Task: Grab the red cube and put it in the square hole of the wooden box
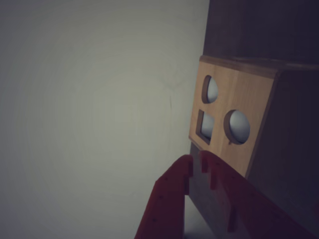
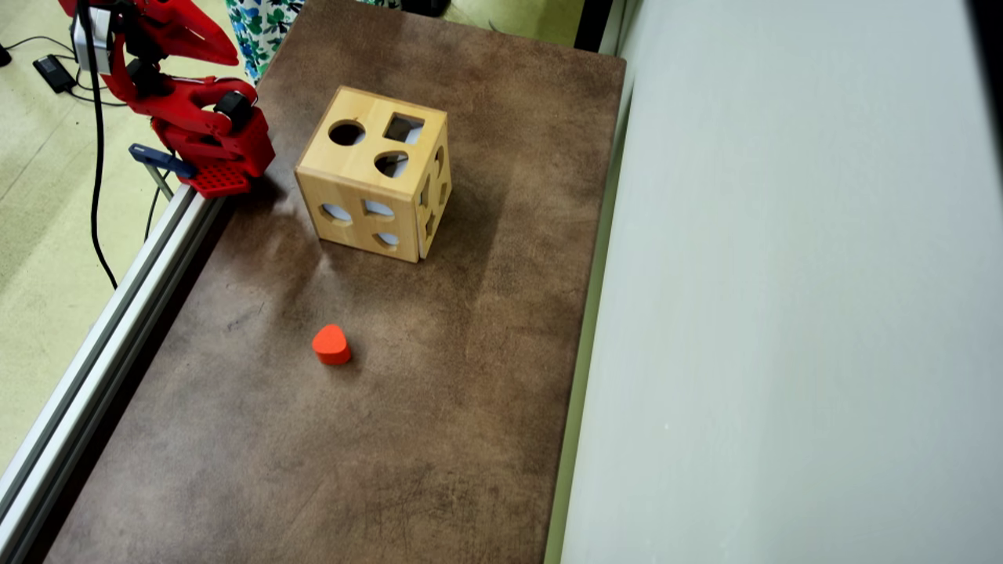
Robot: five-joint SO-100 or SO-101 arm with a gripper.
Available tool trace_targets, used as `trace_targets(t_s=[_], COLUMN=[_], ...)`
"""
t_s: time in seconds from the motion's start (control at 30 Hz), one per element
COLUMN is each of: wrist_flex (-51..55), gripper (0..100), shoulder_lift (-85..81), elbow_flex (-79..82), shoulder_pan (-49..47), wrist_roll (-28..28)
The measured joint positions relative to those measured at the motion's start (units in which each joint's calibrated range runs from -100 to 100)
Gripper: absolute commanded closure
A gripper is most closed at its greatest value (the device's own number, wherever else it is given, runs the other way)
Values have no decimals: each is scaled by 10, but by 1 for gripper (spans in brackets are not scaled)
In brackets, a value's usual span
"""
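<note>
Task not started. Red block (image 2: 331, 345), rounded rather than cubic, lies untouched on brown table (image 2: 470, 392), near side of wooden box (image 2: 374, 185). Gripper (image 1: 197, 164) empty, tips nearly together. Square hole (image 2: 403, 128) unfilled.

The brown table (image 2: 439, 407) carried a wooden box (image 2: 374, 185) near its far edge and a red block (image 2: 331, 345) mid-table.

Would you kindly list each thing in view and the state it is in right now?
Wooden box: upright on the table, holes unblocked.
Square hole: open, on the box's top face.
Red block: lying loose on the table, apart from the box, not gripped.
Gripper: shut, holding nothing, pointed toward the box.
Table: brown, level.
</note>
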State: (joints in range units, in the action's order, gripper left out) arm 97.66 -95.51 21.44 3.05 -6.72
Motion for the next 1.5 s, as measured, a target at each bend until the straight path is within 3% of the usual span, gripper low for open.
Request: trace_targets(t_s=[0.33,0.57,1.5], wrist_flex=[0,0,0], gripper=[97,97,97], shoulder_lift=[0,0,0], elbow_flex=[0,0,0], shoulder_pan=[0,0,0], wrist_roll=[1,33,34])
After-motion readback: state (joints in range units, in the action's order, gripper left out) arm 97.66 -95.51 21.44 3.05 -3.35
